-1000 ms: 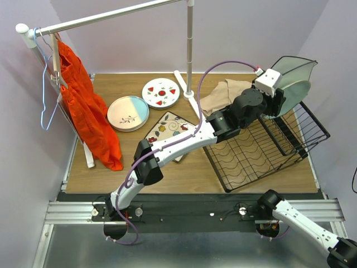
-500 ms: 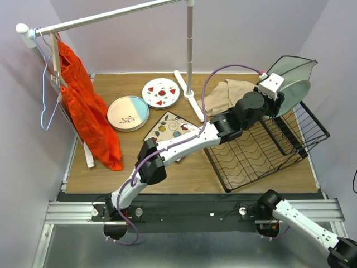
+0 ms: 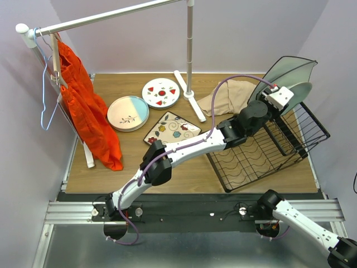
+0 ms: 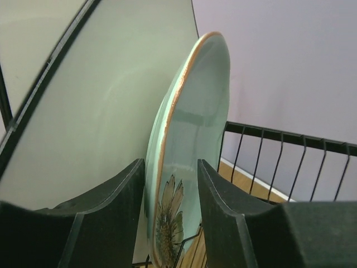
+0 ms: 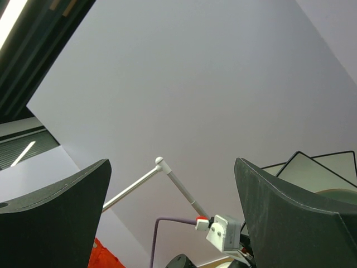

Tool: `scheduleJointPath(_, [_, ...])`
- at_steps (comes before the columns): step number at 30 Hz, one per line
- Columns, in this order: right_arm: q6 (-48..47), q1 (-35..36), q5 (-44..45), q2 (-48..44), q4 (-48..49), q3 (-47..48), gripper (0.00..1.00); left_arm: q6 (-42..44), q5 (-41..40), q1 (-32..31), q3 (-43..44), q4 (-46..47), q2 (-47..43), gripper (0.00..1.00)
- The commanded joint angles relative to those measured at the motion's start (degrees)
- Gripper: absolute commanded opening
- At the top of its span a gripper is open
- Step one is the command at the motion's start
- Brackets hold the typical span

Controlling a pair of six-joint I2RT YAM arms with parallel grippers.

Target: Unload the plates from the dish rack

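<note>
Left pincer (image 4: pixel 170 163) straddles the pale green plate (image 4: pixel 195 111) in the dish rack (image 3: pixel 251 162) on the lilac-walled wooden table (image 3: pixel 189 176), grip unclear.

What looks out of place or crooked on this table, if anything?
The dish rack sits turned at an angle to the edges of the table, and a beige cloth lies crumpled beside it. Nothing looks spilled or broken.

Left arm (image 3: pixel 189 145) outstretched, left gripper (image 4: pixel 170 167) seemingly ajar; right arm (image 3: pixel 301 220) raised, right gripper (image 5: pixel 172 163) wide
</note>
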Motion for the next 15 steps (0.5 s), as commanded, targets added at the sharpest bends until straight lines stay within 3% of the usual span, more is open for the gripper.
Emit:
scheduleJointPath(1, [-1.3,0.4,1.0,-0.6,0.3,0.6,1.00,2.9,1.6,-0.3,1.0,2.5,1.3,0.51])
scheduleJointPath(15, [-1.2,1.2,1.6,-2.0,0.3,0.4,1.00,4.2,2.5,-0.3,-0.9,4.6,1.5,0.47])
